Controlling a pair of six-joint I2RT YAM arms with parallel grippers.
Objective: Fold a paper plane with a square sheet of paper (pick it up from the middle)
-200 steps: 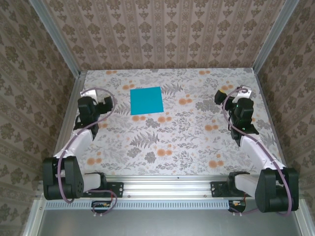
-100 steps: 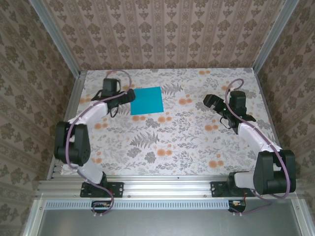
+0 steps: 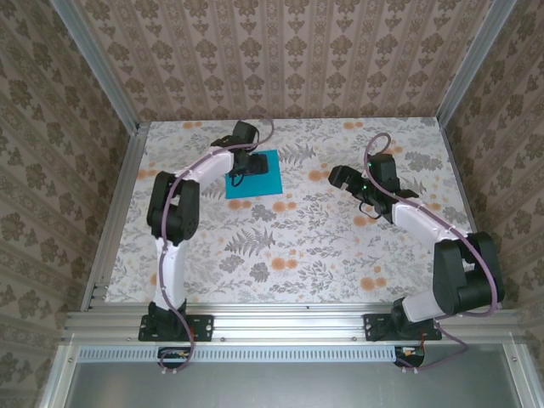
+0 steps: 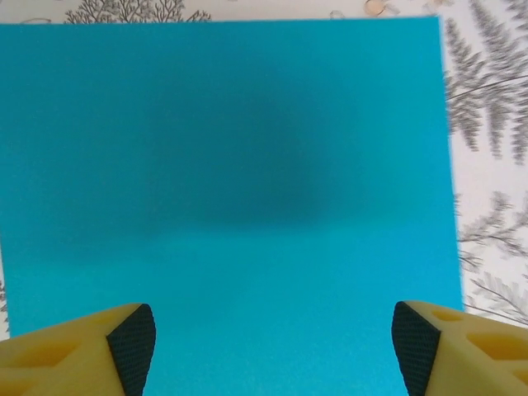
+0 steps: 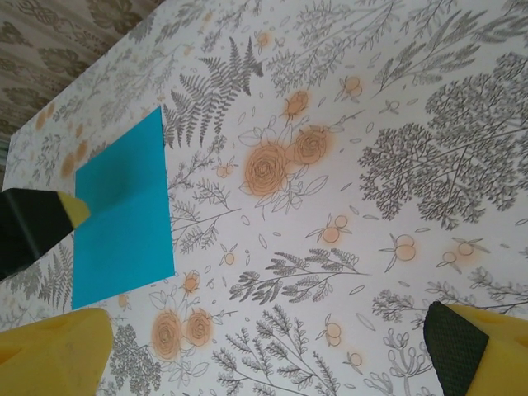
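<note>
Left claw (image 4: pixel 268 338) hangs wide open above the flat paper (image 4: pixel 231 165), gripping nothing; right claw (image 5: pixel 256 355) gapes empty over the tabletop (image 5: pixel 396 124).

Lit brightly and evenly from overhead in the top view, with only faint, soft-edged shadows beneath both arms on the white tabletop printed with grey ferns and orange flowers (image 3: pixel 297 246). Sharp there from centre to corners. Dimmed in the left wrist view by a broad, fuzzy shadow across the middle of the thin teal-blue square sheet of paper (image 4: pixel 231 190); slightly smeared on the fern print at the right edge. Crisp on the tabletop print in the right wrist view, but soft on the lower-left yellow plastic finger (image 5: pixel 49 355) of the right gripper (image 5: pixel 264 346).
</note>
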